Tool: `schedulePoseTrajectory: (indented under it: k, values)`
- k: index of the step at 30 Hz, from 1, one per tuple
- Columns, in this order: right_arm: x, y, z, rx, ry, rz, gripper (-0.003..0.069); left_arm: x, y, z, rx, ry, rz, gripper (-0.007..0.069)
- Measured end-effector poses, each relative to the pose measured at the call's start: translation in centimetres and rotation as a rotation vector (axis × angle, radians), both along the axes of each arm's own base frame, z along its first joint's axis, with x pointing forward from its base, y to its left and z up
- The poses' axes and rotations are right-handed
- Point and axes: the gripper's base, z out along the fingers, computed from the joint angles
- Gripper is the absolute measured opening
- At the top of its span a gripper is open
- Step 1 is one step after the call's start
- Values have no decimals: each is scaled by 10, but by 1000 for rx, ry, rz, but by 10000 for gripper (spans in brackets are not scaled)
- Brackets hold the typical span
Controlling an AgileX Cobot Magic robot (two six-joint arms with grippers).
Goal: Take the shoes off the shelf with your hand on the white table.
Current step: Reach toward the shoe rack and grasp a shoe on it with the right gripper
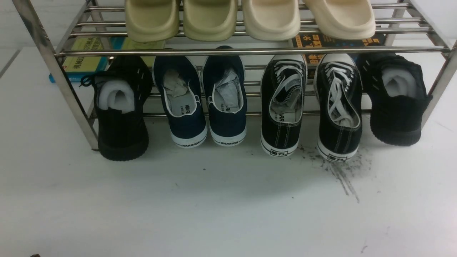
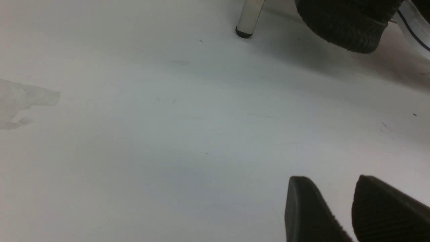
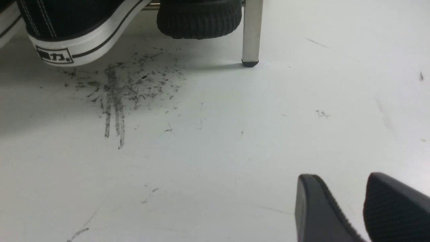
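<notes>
Beneath the upper tier of the chrome tubular shoe rack (image 1: 250,52), the black canvas white-laced sneakers (image 1: 282,107) are kept heels outward, probably for easy grasping; both grippers' jaws are parted, unloaded.

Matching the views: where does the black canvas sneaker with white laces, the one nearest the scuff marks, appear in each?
Front view: the black canvas sneaker with white laces is right of centre, on the rack's lower tier.
Left wrist view: not in it.
Right wrist view: upper left corner, heel only.
Shared landmark, front and right wrist: dark grey scuff marks.
</notes>
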Motion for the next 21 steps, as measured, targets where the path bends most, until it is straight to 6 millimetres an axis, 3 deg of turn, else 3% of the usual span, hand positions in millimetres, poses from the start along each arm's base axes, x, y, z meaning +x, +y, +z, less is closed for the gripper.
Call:
schedulePoseTrajectory:
  k: [13, 18, 21]
  values:
    - [0, 0, 0, -10, 0, -2, 239, 0, 0, 0, 0, 0, 0, 239]
    - [0, 8, 1, 340, -10, -19, 239, 0, 0, 0, 0, 0, 0, 239]
    - [0, 16, 2, 695, 2, -41, 239, 0, 0, 0, 0, 0, 0, 239]
